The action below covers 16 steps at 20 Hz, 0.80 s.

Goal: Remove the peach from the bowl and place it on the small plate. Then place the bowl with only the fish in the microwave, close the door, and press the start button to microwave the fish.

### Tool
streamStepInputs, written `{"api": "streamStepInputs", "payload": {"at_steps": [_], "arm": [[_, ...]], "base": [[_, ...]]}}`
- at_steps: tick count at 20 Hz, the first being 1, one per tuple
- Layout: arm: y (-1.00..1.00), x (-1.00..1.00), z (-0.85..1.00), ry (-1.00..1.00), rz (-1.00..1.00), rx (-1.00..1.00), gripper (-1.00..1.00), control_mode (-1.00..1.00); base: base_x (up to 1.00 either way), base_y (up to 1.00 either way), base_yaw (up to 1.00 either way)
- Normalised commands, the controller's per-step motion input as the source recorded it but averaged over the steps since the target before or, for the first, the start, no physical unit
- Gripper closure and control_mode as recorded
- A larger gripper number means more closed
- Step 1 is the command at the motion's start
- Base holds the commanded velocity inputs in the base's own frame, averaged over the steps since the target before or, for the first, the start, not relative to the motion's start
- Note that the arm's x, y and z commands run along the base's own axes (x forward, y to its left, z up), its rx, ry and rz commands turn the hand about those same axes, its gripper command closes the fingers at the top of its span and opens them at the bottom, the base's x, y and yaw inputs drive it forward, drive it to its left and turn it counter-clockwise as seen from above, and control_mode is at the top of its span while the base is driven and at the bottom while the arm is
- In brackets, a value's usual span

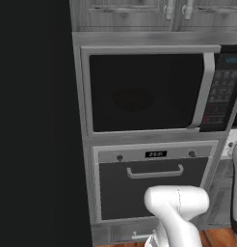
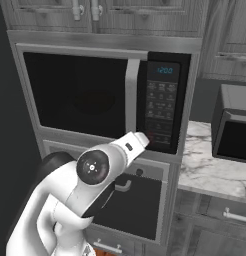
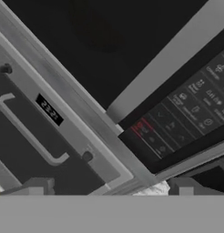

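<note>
Jaws wide before microwave [image 3: 132,54] keypad [image 3: 186,113]

White arm [image 2: 102,167] raised forward, gripper [image 3: 109,189] jaws wide

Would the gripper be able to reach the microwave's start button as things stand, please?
Probably yes. The microwave door is shut, and the gripper, jaws open and empty, points at the lower end of the control panel with nothing between them. The red-marked buttons lie just ahead.
</note>
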Motion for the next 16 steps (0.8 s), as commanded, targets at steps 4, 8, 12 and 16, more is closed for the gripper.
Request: {"api": "streamStepInputs", "payload": {"at_steps": [4, 8, 12, 16], "arm": [[0.00, -0.06, -0.46, -0.10, 0.13, 0.03, -1.00, -1.00], [0.00, 0.13, -0.45, -0.15, 0.26, 0.06, -1.00, -1.00], [0.00, 0.45, 0.00, -0.22, 0.05, 0.07, -1.00, -1.00], [0.02, 0.59, -0.07, -0.02, 0.00, 0.02, -1.00, -1.00]], "base": [[0.00, 0.00, 0.00], [0.00, 0.00, 0.00], [0.00, 0.00, 0.00], [0.00, 0.00, 0.00]]}}
